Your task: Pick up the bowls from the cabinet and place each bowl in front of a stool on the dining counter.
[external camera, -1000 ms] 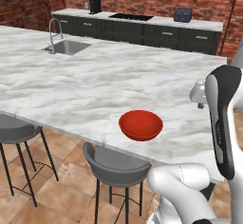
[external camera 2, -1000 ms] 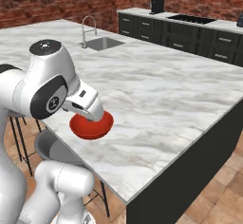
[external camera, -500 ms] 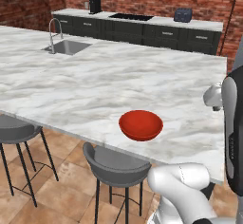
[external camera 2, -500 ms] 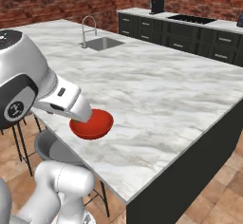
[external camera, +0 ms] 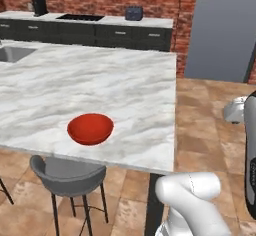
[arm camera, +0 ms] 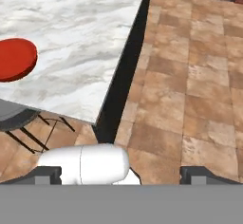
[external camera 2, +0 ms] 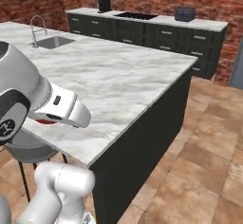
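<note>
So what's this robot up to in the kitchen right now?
It is setting out bowls on the marble dining counter. A red bowl already sits near the counter's edge, right above a grey stool. The robot holds nothing now: its tool is open and looks down at the counter's corner and the tiled floor, off to the side of the bowl. A second bowl isn't on the counter yet, so fetching it is probably next.

Scanning for lettering: nothing legible anywhere. No label, brand, number or sign on the marble counter, none on the red bowl resting on that counter, none on the dark drawers beyond it.
</note>
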You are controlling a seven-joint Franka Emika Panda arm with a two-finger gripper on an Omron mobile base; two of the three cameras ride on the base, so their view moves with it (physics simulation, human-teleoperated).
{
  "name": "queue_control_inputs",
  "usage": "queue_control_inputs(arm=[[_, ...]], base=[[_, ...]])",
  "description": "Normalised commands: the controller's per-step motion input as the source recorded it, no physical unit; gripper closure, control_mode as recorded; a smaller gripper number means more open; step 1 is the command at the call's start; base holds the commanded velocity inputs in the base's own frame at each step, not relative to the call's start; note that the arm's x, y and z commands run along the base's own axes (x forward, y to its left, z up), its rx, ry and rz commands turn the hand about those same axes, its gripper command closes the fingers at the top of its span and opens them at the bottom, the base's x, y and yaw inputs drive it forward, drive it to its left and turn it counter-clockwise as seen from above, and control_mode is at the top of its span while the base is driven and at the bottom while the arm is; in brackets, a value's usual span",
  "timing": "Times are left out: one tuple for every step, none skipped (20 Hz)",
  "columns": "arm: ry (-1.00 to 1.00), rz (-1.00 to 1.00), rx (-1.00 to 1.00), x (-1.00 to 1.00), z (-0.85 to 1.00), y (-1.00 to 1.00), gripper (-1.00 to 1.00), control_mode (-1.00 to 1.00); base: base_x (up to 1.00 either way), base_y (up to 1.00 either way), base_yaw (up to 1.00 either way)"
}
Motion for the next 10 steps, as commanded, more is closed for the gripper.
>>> queue_control_inputs(arm=[[0.0,0.0,0.0,0.0,0.0,0.0,-1.0,1.0],[0.0,0.0,0.0,0.0,0.0,0.0,-1.0,1.0],[0.0,0.0,0.0,0.0,0.0,0.0,-1.0,1.0],[0.0,0.0,0.0,0.0,0.0,0.0,-1.0,1.0],[0.0,0.0,0.0,0.0,0.0,0.0,-1.0,1.0],[0.0,0.0,0.0,0.0,0.0,0.0,-1.0,1.0],[0.0,0.0,0.0,0.0,0.0,0.0,-1.0,1.0],[0.0,0.0,0.0,0.0,0.0,0.0,-1.0,1.0],[0.0,0.0,0.0,0.0,0.0,0.0,-1.0,1.0],[0.0,0.0,0.0,0.0,0.0,0.0,-1.0,1.0]], base=[[0.0,-0.45,-0.85],[0.0,-0.23,-0.89],[0.0,0.0,-0.95],[0.0,-0.07,-0.93],[0.0,-0.27,-0.89],[0.0,-0.66,-0.79],[0.0,-1.0,-0.71],[0.02,-1.0,-0.57],[0.03,-1.0,-0.45],[0.26,-1.0,-0.37]])
